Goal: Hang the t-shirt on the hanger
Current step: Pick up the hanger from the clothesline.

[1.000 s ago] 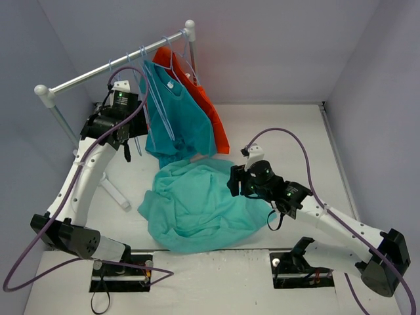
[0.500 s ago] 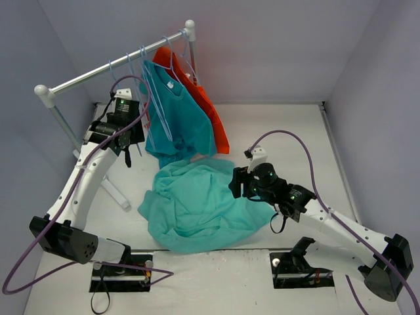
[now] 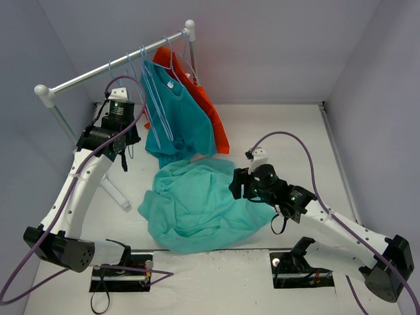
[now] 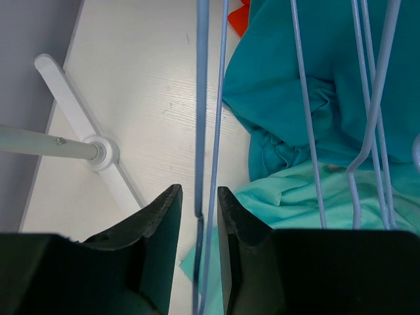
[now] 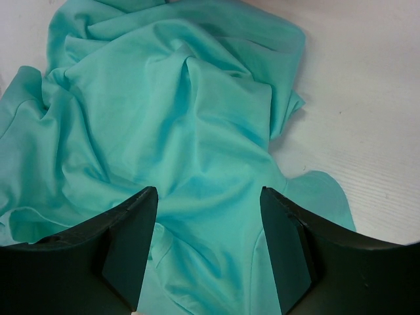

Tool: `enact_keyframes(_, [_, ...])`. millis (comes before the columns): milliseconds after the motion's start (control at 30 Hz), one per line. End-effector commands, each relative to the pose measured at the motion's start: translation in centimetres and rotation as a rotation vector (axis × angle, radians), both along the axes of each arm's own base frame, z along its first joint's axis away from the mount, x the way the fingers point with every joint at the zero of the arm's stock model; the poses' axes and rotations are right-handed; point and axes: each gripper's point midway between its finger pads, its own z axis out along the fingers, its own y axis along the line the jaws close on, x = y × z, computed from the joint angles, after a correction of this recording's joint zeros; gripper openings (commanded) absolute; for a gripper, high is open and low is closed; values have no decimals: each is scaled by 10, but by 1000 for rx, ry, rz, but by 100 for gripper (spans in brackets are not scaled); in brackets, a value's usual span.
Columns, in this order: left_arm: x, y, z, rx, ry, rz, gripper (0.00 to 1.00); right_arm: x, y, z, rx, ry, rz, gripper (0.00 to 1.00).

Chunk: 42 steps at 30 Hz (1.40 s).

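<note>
- Top view: t-shirt lies in a crumpled heap on the tabletop, between the 2 arms and just below the rail.
- A darker teal shirt and an orange garment hang from the rail.
- Left claw is up beside the rail, well apart from the heap. Right claw hovers at the heap's right edge.
- Left wrist view: the hanger hangs as thin blue wire, running straight down through the gap of the left claw.
- Fingers sit a narrow gap apart with wire between them, no visible pinch. More hanger wires hang to the right over the teal cloth. The rail's foot is on the tabletop below.
- Right wrist view: right claw spread wide over folded mint cloth, holding nothing. Cannot tell if the pads touch the fabric.
- Step, my read: the opening one, left fetching a hanger, right lining up on the shirt. Nothing is hung yet.
- Next move likely calls for left to close on 1 wire only, then lift the hook off the rail. Right needs to drop and pinch a fold near the neck, which is hidden in the heap.
</note>
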Motion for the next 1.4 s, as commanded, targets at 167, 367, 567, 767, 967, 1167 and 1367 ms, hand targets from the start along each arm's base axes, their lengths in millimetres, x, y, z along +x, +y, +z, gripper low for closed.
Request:
enact_keyframes(167, [8,5,25,-5,-90,13,21,1,5,10,47,-28,3,61])
enact_keyframes(367, [8,6,36,-4,-121,11,5,0,6,7,47,-17,6,61])
enact_keyframes(567, [7,9,42,11,-137,18,0,-1,7,3,42,-5,13,61])
enact_keyframes(767, [-2,23,67,48,-202,53,0,-2,7,4,48,-6,14,61])
enact_keyframes(967, [-18,34,109,70,-304,57,0,-2,6,0,40,2,14,61])
enact_keyframes(1167, [-36,34,113,65,-305,24,0,-3,6,-2,36,7,18,61])
enact_keyframes(1367, [-71,39,82,68,-204,-6,0,-5,5,-6,31,14,15,62])
